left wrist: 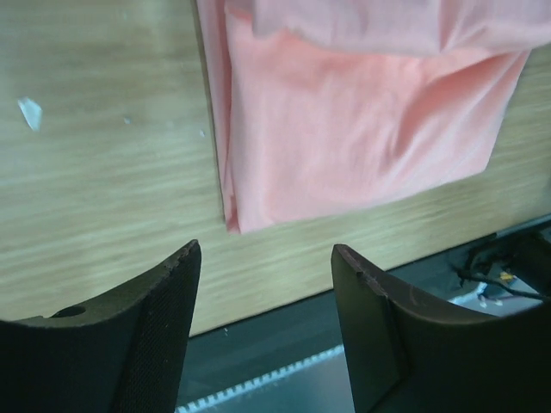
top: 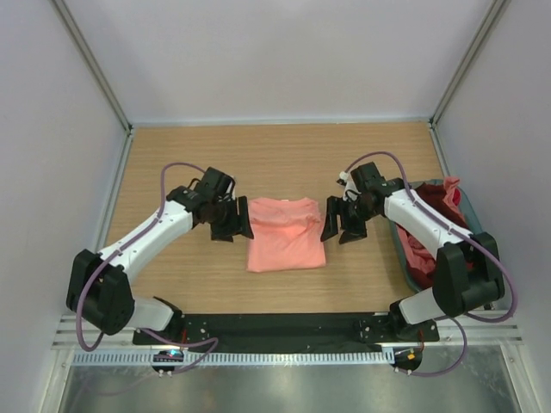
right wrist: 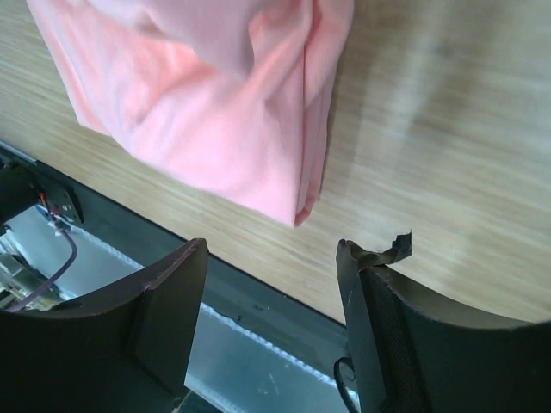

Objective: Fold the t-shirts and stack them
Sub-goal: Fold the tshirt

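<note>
A salmon-pink t-shirt lies folded into a rough rectangle at the middle of the wooden table. My left gripper is open and empty just off its left edge. My right gripper is open and empty just off its right edge. The left wrist view shows the shirt's folded near-left corner beyond my open jaws. The right wrist view shows its near-right corner. More shirts, salmon-pink and a darker red, sit bunched in the basket at the right.
The grey-teal plastic basket stands at the table's right side, beside my right arm. The dark base rail runs along the near edge. White walls enclose the table. A torn pad strip sticks off my right gripper's fingertip.
</note>
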Tool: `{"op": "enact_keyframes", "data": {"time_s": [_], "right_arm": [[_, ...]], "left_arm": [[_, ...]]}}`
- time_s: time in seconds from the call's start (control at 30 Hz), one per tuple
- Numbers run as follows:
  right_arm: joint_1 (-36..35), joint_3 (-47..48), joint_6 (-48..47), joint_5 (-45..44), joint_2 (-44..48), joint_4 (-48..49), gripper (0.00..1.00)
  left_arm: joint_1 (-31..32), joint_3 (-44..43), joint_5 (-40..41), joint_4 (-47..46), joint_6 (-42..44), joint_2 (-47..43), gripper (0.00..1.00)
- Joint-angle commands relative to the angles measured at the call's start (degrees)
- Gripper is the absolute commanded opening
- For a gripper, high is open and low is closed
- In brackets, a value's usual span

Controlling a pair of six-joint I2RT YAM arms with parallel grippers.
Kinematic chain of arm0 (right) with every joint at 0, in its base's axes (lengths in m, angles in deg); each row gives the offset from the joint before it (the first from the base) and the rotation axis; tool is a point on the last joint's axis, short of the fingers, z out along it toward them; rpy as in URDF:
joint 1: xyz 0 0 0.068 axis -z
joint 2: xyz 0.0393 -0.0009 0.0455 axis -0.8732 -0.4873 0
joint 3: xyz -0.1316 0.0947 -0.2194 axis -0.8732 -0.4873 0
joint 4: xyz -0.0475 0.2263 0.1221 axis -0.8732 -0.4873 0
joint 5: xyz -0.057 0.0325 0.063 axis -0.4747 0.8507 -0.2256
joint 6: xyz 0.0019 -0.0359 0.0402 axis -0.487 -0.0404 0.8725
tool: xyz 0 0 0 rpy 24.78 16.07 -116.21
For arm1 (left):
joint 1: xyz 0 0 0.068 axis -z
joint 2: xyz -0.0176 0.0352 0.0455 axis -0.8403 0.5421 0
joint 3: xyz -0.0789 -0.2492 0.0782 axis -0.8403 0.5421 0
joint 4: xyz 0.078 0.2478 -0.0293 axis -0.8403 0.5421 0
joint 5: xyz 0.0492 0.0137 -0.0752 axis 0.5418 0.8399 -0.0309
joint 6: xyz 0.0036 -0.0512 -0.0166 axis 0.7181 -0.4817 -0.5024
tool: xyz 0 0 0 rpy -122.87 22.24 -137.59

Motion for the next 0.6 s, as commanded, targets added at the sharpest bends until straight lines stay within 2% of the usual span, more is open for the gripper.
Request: {"op": "enact_keyframes", "data": {"time_s": [0.0,0.23,0.57], "right_arm": [[0.2,5.9,-5.1,-2.0,-3.9,2.2,0.68],[0.2,13.2,-8.9,-1.9,-12.9,3.6,0.66],[-0.3,18.3,-9.7,0.7,-18.3,4.7,0.63]], "left_arm": [[-0.2,-4.7,5.8,-0.9,7.2,4.4,0.63],[-0.2,-11.7,7.4,-4.4,14.3,13.6,0.64],[-0.2,-15.2,10.1,-6.1,20.6,20.1,0.64]]}}
